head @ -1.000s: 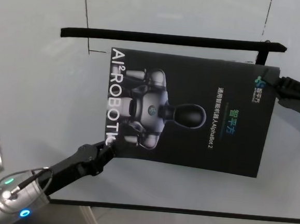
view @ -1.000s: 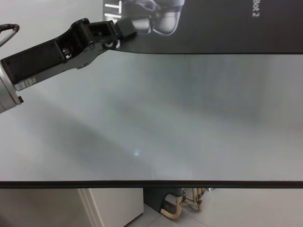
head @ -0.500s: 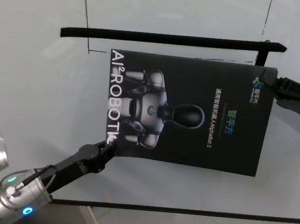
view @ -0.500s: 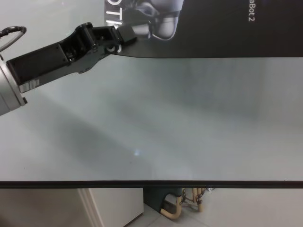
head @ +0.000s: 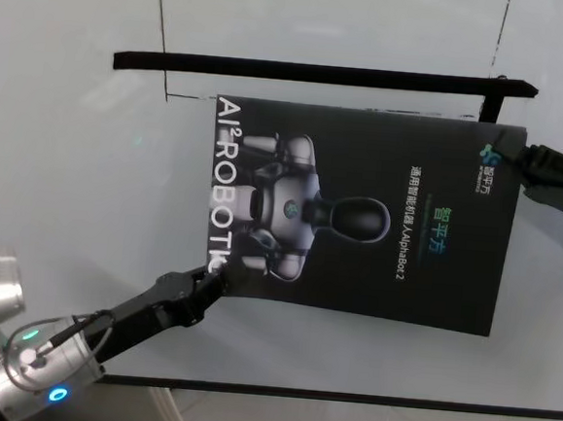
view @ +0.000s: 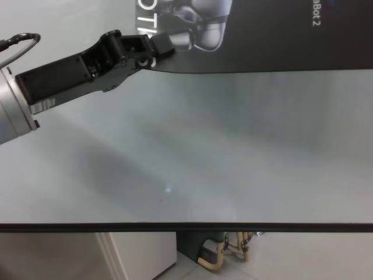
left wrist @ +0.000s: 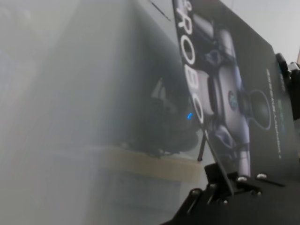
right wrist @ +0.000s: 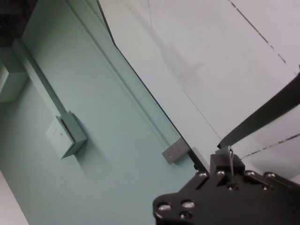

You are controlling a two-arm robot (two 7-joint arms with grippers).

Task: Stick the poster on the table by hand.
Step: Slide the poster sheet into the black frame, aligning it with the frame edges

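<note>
A: Where is the poster?

B: The dark poster (head: 359,217) with the silver robot print is held up above the pale grey desk (head: 71,155), well back from its dark front edge, just below a black strip (head: 321,74). In the chest view only its lower band shows; the rest is cut off at the top.

A: And the arms?

B: The left end effector (head: 215,281) pinches the poster's near left corner, by the white "ROBOT" letters. The right end effector (head: 522,159) grips the far right corner by the logo; its arm runs out of the head view at the right edge. In the right wrist view, the fingers (right wrist: 229,161) are clamped on the sheet's thin edge. In the head view, the sheet hides each lower finger
</note>
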